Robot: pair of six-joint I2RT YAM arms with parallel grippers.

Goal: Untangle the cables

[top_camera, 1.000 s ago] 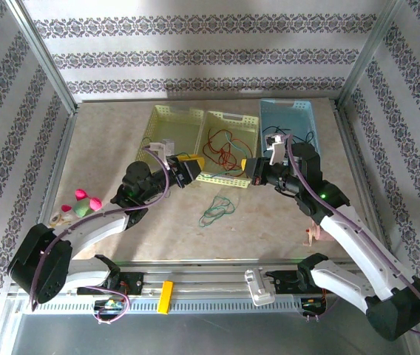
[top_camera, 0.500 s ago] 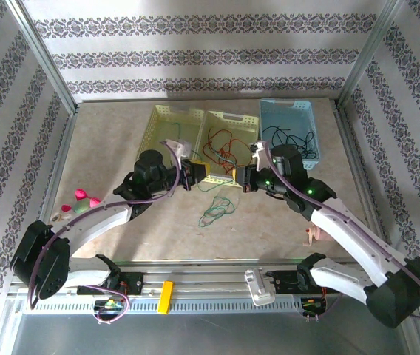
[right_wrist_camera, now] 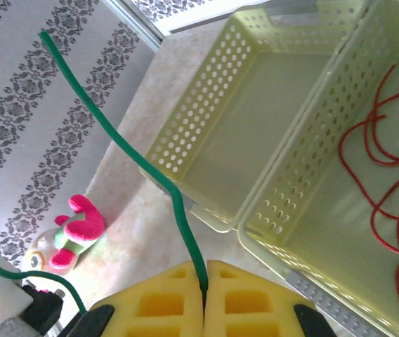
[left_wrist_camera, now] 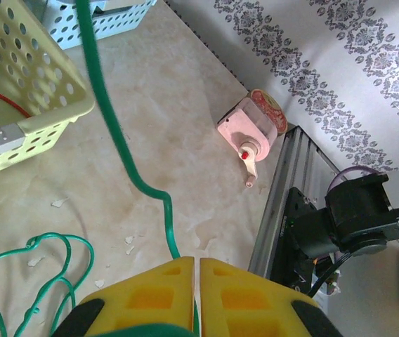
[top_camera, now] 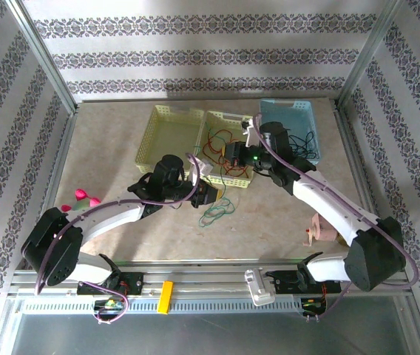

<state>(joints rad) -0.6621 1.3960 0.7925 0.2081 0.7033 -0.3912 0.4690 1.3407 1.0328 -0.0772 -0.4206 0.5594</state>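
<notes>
Soft, even light fills the overhead view. Around the yellow basket [top_camera: 221, 115] the arms cast only faint, fuzzy shadows on the table [top_camera: 106, 133], and the wall [top_camera: 195, 44] beyond it looks pale and washed out. In the left wrist view the green cable [left_wrist_camera: 108, 119] crossing beside the yellow basket [left_wrist_camera: 38, 77] is thick and out of focus. In the right wrist view the yellow basket [right_wrist_camera: 305, 175] shows mild glare on its floor, and the green cable [right_wrist_camera: 178, 203] before it is soft-edged.

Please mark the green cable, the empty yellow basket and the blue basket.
green cable [left_wrist_camera: 117, 133], left wrist view, middle of its raised stretch.
empty basket [right_wrist_camera: 277, 105], right wrist view, its bare floor.
blue basket [top_camera: 288, 102], top view, its far rim.
</notes>
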